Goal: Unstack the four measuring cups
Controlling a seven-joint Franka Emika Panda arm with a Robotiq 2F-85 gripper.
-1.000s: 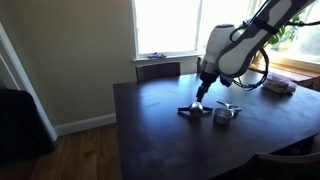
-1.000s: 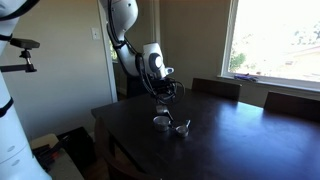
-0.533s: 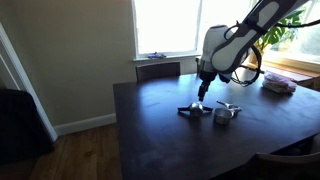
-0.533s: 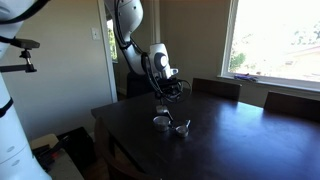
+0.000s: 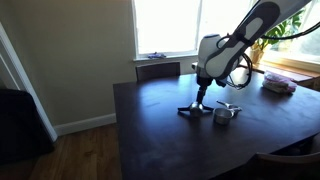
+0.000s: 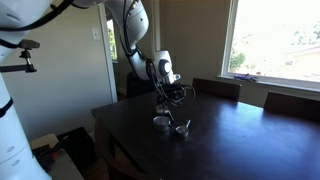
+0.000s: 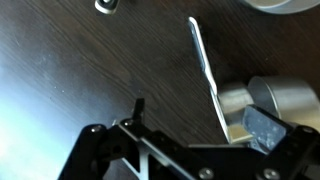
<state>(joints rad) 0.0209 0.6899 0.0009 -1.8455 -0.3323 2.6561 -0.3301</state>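
Observation:
Shiny silver measuring cups lie on the dark table (image 5: 150, 120). In the wrist view one cup (image 7: 285, 98) lies at the right, its long flat handle (image 7: 205, 62) running up the picture. The rim of another cup (image 7: 275, 5) shows at the top right, and the end of a handle at the top left. In both exterior views the cups (image 5: 224, 114) (image 6: 181, 127) are small glints under the wrist. My gripper (image 7: 200, 118) hangs open just above them, the handle between its fingers and the right pad (image 7: 262, 128) beside the bowl. Nothing is held.
Chairs (image 5: 158, 69) (image 6: 216, 88) stand at the table's far side by the windows. A small pile of things (image 5: 278, 86) lies at the table's far right corner. A stand with a camera (image 6: 22, 55) is off the table's left end.
The arm has leaned over and the wrist has sunk a little toward the cups. The jaws stayed open and the cups have not moved.

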